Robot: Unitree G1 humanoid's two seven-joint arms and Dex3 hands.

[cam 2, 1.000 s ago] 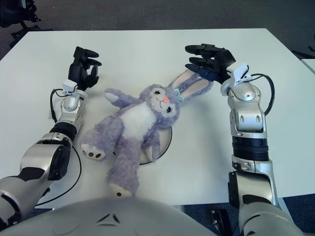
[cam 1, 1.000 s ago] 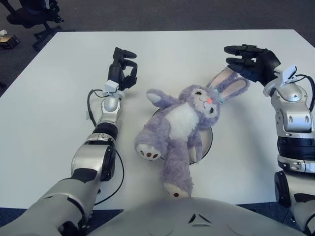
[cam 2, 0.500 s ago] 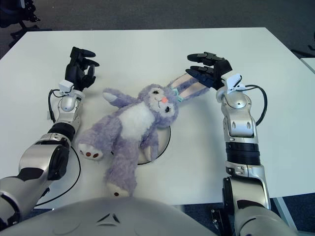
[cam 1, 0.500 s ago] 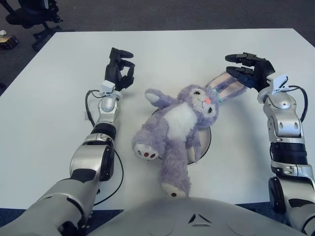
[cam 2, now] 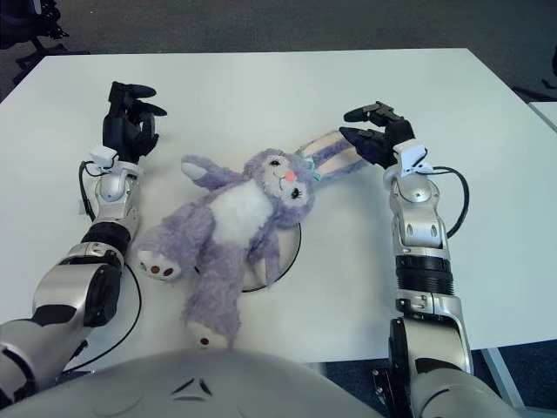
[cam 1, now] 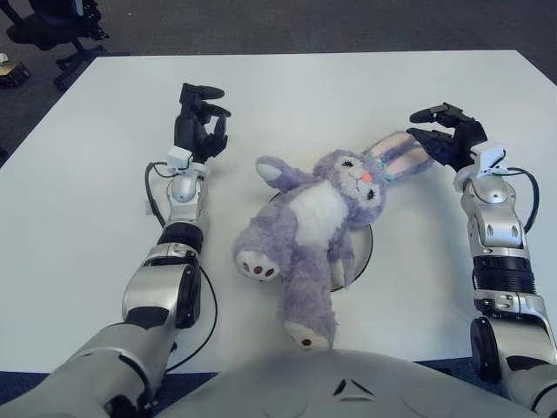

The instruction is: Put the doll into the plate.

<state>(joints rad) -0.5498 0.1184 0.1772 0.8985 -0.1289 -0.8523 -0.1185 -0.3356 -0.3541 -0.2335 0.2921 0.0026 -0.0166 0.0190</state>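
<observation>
Nearest: the doll (cam 1: 318,226), a plush lilac rabbit, shaggy pile, white belly patch, white soles with small dark pads on its rounded feet. It lies on its back, sprawled diagonally, feet toward the robot, head away and to the right. Torso and hips cover most of the plate (cam 1: 365,248), a flat round dish of which only a pale crescent with a dark rim shows on the doll's left side. Legs overhang the plate onto the smooth white desk (cam 1: 78,218).

Farther: long pink-lined ears reach right toward the right hand (cam 1: 444,138). That hand is black, fingers spread and loosely extended, holding nothing; fingertips just beside the ear tips, contact uncertain.

Left hand (cam 1: 198,122) shows well apart from the doll, left of its raised arm, wrist upright, black fingers curled in loosely, gripping nothing.
</observation>
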